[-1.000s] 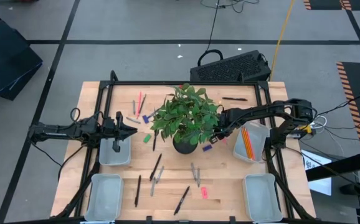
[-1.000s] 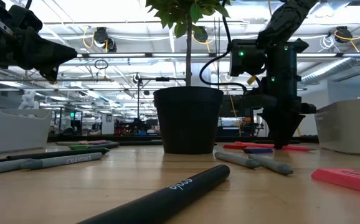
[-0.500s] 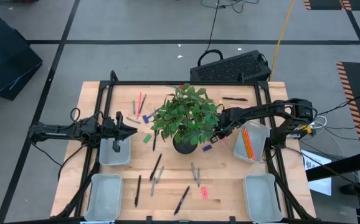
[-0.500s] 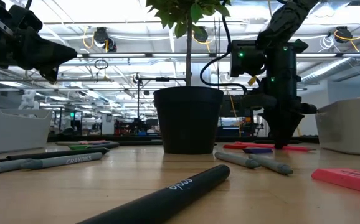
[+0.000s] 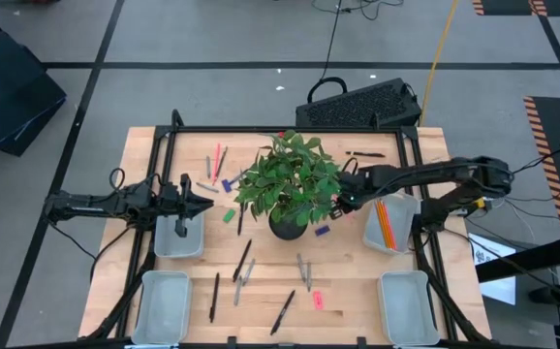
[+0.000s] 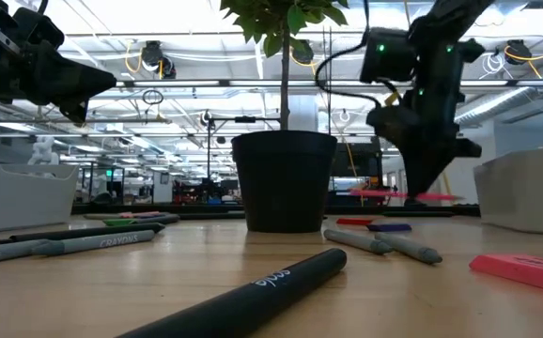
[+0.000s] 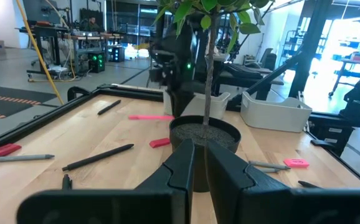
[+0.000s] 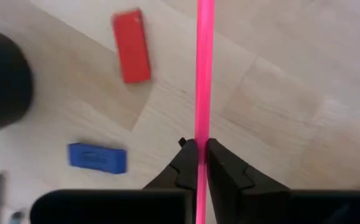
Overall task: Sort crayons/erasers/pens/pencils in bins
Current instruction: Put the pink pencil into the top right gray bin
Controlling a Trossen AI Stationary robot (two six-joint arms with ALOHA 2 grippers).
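Two dark fingers (image 8: pixel 220 165) of the right hand (image 8: pixel 197 163) are clamped on a long thin pink pencil (image 8: pixel 203 68), holding it level above the wooden desk (image 5: pixel 348 267), just beside the dark round plant pot (image 6: pixel 284 180). A red eraser block (image 8: pixel 131 45) and a blue eraser block (image 8: pixel 97 157) lie on the desk below the pencil. The left hand (image 7: pixel 195 163) hangs with its fingers slightly apart and empty above a shallow pale grey plastic bin (image 5: pixel 176 238) on the desk's left side.
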